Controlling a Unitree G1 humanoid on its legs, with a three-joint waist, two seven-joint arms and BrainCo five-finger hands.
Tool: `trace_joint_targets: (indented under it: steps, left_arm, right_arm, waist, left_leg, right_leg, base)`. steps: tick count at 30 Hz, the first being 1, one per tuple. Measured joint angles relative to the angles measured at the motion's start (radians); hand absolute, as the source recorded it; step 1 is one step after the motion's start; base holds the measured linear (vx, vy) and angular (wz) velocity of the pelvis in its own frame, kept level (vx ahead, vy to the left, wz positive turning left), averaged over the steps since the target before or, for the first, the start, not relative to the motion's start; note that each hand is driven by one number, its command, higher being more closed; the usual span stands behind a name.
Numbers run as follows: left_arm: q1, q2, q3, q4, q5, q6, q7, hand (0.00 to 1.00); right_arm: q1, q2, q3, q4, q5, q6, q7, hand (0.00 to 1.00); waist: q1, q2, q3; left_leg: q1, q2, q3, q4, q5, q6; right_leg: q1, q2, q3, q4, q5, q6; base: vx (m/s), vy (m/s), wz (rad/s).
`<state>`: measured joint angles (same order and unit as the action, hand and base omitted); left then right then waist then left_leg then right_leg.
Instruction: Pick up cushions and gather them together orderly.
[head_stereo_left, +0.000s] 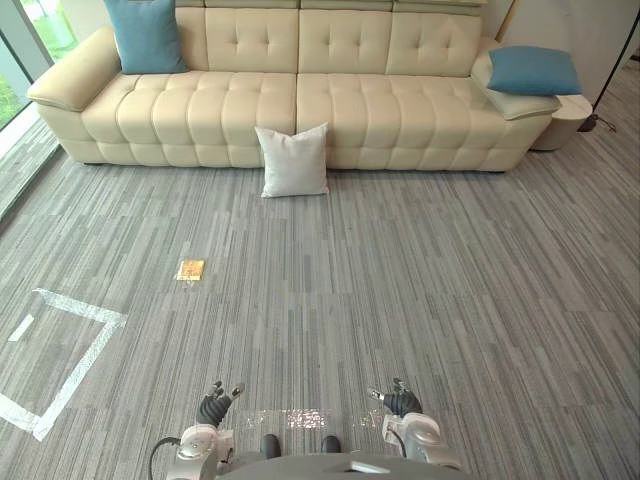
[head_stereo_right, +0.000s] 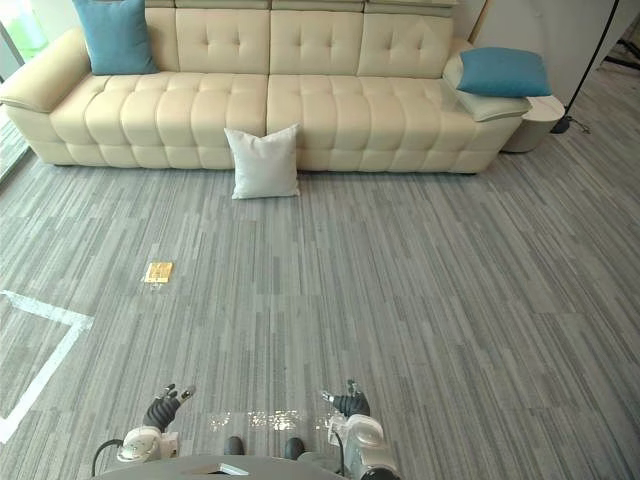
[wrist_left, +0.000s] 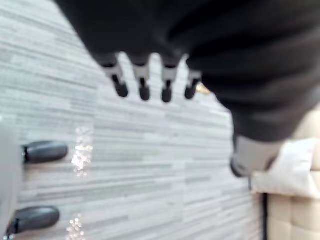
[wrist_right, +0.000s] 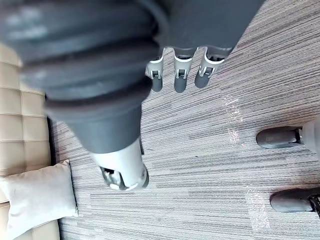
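Observation:
A white cushion (head_stereo_left: 292, 160) stands on the carpet, leaning against the front of the cream sofa (head_stereo_left: 330, 100). A blue cushion (head_stereo_left: 146, 34) leans upright on the sofa's left end, and another blue cushion (head_stereo_left: 532, 70) lies on the sofa's right armrest. My left hand (head_stereo_left: 213, 407) and right hand (head_stereo_left: 402, 401) hang low near me, far from the cushions, both with relaxed, straight fingers and holding nothing. The white cushion (wrist_right: 37, 197) also shows in the right wrist view, past the right hand's fingers (wrist_right: 180, 80). The left hand's fingers (wrist_left: 144, 89) hang over bare carpet.
A small yellow object (head_stereo_left: 190, 269) lies on the grey carpet at the left. White tape (head_stereo_left: 70, 345) marks a square on the floor at lower left. A round white side table (head_stereo_left: 566, 118) stands by the sofa's right end. A window runs along the left edge.

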<state>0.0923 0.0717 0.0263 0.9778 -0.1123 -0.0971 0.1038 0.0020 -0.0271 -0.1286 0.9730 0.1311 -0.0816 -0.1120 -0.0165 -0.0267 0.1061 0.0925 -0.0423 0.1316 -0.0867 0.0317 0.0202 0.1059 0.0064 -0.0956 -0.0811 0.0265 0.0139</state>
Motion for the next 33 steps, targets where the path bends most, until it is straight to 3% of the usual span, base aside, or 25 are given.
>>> trace_joint_targets:
  steps: [33]
  left_arm:
    - [-0.016, -0.003, 0.011, 0.061, 0.019, 0.005, -0.021, 0.0]
  right_arm:
    - [0.027, -0.002, -0.022, 0.069, -0.002, 0.02, 0.02, 0.0]
  waist:
    - [-0.004, -0.004, 0.0]
  left_leg:
    - [-0.003, -0.002, -0.016, 0.0, -0.001, -0.001]
  right_leg:
    - [0.003, -0.002, -0.018, 0.0, -0.008, 0.009]
  base:
    - [0.0, 0.0, 0.01]
